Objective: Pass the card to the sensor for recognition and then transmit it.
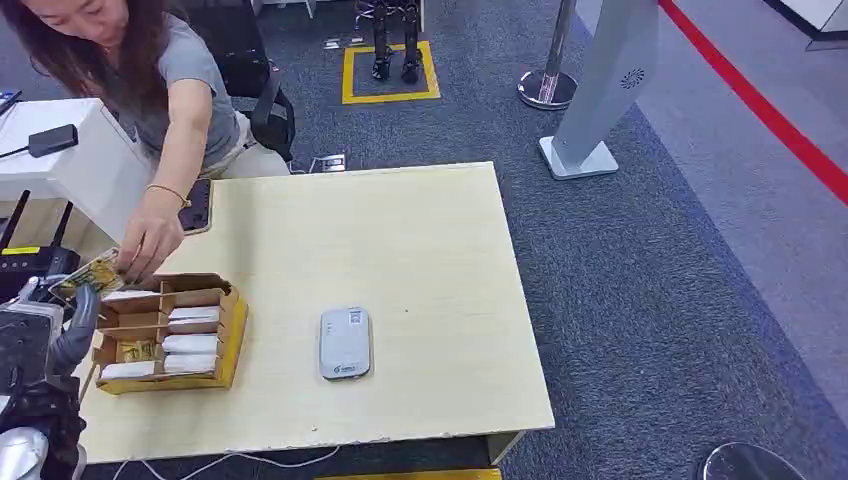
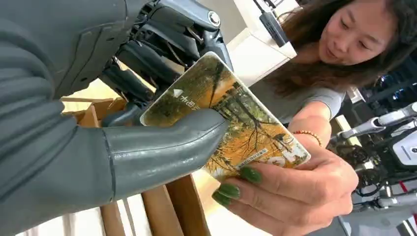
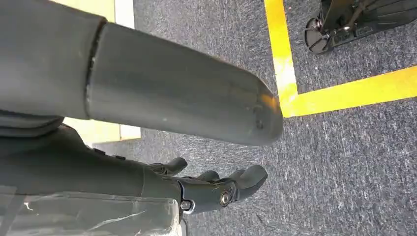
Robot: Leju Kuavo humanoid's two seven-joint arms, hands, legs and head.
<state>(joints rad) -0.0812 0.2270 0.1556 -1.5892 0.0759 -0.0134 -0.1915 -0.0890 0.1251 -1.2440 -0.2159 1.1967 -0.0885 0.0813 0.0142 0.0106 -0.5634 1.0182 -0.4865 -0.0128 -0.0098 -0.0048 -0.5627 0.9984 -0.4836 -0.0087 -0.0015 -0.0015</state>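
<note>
A card printed with autumn trees is pinched between the thumb and fingers of my left hand at the table's left edge, just beyond the cardboard box. In the left wrist view a person's hand with green nails grips the far end of the same card while my left hand still holds it. The grey-white sensor lies flat on the table, to the right of the box. My right hand hangs over the carpet with its fingers apart and nothing in it.
The box has compartments with several white cards. The person leans in from the far left over the wooden table. A black router stands at the left; a white sign stand and a stanchion base stand beyond the table.
</note>
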